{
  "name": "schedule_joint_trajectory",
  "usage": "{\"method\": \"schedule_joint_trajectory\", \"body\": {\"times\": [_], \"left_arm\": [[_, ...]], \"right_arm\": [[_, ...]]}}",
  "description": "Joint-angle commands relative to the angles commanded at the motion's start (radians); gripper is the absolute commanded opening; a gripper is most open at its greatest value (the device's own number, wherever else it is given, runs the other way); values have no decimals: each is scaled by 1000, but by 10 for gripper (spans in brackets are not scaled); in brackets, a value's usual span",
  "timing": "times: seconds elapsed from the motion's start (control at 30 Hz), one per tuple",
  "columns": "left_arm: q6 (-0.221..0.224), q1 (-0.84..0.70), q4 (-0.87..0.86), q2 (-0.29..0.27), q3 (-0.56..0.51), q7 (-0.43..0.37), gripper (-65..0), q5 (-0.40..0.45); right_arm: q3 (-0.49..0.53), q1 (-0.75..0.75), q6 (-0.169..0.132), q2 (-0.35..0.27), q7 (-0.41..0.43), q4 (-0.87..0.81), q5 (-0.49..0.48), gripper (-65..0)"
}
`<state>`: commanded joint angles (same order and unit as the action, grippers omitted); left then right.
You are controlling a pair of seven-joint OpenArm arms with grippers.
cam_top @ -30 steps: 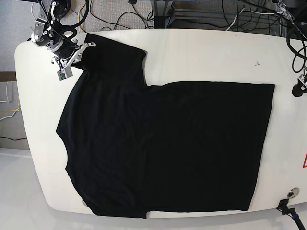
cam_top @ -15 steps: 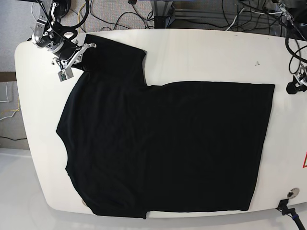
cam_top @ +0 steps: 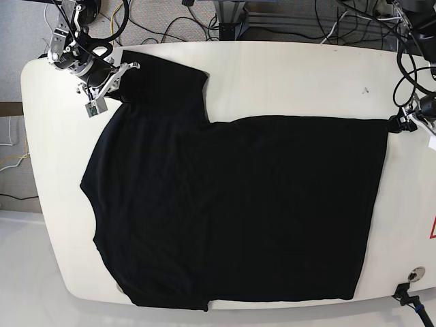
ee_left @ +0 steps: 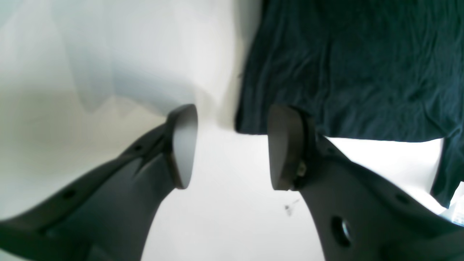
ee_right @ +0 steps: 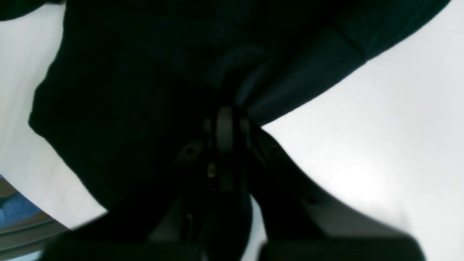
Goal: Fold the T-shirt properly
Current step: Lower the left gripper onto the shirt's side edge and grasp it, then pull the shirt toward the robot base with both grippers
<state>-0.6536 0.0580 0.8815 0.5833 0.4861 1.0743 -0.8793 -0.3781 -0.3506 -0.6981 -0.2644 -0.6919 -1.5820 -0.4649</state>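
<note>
The black T-shirt (cam_top: 231, 204) lies flat over most of the white table (cam_top: 286, 75), hem to the right and one sleeve at the upper left. My right gripper (cam_top: 117, 76) is at that sleeve's outer edge. In the right wrist view it (ee_right: 224, 121) is shut on a bunched fold of the black fabric (ee_right: 145, 72). My left gripper (cam_top: 396, 124) is at the hem's far right corner. In the left wrist view it (ee_left: 232, 145) is open, with the shirt's corner (ee_left: 241, 127) lying between the fingertips (ee_left: 183, 145) and the rest of the shirt (ee_left: 344, 65) beyond.
Cables (cam_top: 170, 24) lie on the floor behind the table. A small dark mark (cam_top: 365, 88) is on the table's upper right. A round metal fitting (cam_top: 413, 276) and a red marking (cam_top: 432, 228) are near the right edge.
My left gripper has moved left and up from over the table near the picture's right edge to the shirt's hem corner. My right gripper has shifted slightly right with the sleeve.
</note>
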Motion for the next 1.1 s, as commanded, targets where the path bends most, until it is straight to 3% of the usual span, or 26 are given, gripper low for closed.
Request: {"method": "schedule_joint_trajectory", "body": {"times": [0.17,0.23,0.37,0.4,0.87,1.1], "left_arm": [[-2,-1,7,-27,-43,39,-371,-7],[-7,-6,16,-29,-44,57,-408,-11],[-10,-27,24,-41,-67,25,-648,3],[-32,1,27,-23,-34,-1,-399,-76],[-44,-6,108,-10,-43,-6,-444,-134],[-41,-18,251,-5,-51,8,-579,-134]], "right_arm": [[-3,2,0,1,1,2,-4,-650],[-2,-4,0,0,4,6,-9,-650],[-4,-3,0,-1,5,0,-8,-650],[-8,0,0,2,-17,9,2,-650],[-13,-2,0,3,-8,5,-13,-650],[-12,0,0,2,-9,6,-8,-650]]}}
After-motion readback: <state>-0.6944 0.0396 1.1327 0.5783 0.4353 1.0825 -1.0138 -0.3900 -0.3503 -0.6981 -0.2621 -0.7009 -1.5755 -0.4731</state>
